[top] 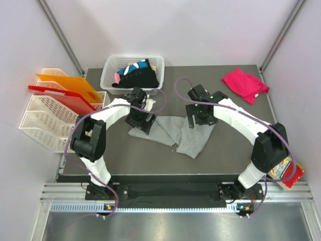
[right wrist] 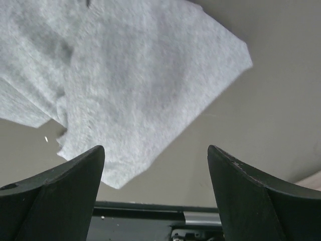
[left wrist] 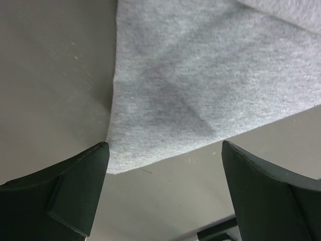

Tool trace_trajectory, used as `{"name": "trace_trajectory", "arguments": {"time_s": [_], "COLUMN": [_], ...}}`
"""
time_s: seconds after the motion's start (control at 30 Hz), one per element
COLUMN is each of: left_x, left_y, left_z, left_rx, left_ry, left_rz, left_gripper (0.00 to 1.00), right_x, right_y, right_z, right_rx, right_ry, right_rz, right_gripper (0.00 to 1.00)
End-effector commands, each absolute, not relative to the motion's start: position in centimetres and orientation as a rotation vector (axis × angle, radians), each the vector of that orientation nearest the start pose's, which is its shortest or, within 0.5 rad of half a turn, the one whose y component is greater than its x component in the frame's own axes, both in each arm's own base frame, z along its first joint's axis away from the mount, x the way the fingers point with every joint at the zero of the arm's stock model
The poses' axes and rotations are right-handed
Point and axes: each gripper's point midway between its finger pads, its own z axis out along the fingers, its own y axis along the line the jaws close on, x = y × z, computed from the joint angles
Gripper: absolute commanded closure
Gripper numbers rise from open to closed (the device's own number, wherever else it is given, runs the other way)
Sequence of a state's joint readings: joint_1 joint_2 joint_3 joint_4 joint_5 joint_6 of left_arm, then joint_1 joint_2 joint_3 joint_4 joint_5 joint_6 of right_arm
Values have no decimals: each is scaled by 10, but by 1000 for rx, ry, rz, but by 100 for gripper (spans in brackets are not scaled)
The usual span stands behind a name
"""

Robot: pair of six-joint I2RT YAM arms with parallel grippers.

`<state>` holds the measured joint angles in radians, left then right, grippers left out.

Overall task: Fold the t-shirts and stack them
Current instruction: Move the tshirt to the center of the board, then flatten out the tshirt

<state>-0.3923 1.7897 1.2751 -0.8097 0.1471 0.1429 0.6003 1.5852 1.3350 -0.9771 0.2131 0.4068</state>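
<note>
1. Pale walls close in a dark grey table. At its left edge stands a white file rack with orange and red dividers. Further back, a white basket holds the black t-shirts with blue-white patches.
2. Left of centre, the left gripper hangs low over the left end of the grey t-shirt, jaws wide apart and holding nothing. Its wrist view shows a cloth corner lying flat between the fingers.
3. Right of centre, the right gripper hovers over the shirt's other end, jaws likewise apart and empty, with a rumpled edge below.
4. The shirt lies crumpled in a loose V, so the step in hand looks like spreading it or making a first fold. To do it well, each arm should pinch its corner cleanly. Both should close at the same time, then draw apart evenly until the cloth lies flat.
5. Far right, the pink t-shirt lies at the back corner, well apart. A red snack packet sits by the near edge.
</note>
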Motion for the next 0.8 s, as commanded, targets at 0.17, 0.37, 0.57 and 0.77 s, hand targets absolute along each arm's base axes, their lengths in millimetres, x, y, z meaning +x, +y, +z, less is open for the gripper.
{"name": "trace_trajectory", "arguments": {"time_s": [0.17,0.37,0.57,0.77], "left_x": [334,345,357,356], "left_y": [-140,-127,-118,-121], "left_z": [54,53,43,23], "left_rx": [696,636,597,590], "left_ry": [2716,2700,2703,2758], "left_rz": [-228,-183,-132,-150], "left_gripper": [2,1,1,7], "right_x": [317,326,325,314], "right_y": [218,233,238,231], "right_z": [111,98,77,61], "right_rx": [-275,-310,-332,-337], "right_ry": [2709,2727,2771,2805], "right_rz": [87,93,86,58], "right_gripper": [17,17,18,24]}}
